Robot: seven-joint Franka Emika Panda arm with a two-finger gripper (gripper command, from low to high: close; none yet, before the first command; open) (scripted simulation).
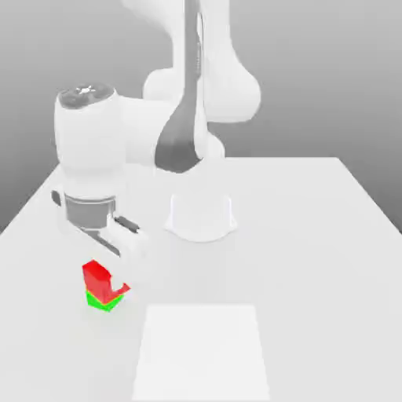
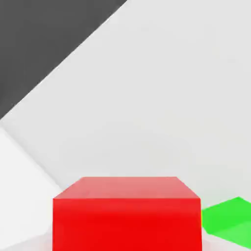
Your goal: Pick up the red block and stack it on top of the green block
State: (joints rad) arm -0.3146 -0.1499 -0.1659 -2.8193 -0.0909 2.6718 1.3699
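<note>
Since we have the smooth bright red cube (image 2: 127, 223) held between the gripper's (image 1: 107, 282) closed fingers, the grasp looks done; stacking remains. We see the smooth bright green cube (image 2: 226, 218) outside the grip, just off one finger, and ours is lifted.

The bottom edge of the hand view cuts off the red block (image 2: 127, 223).
</note>
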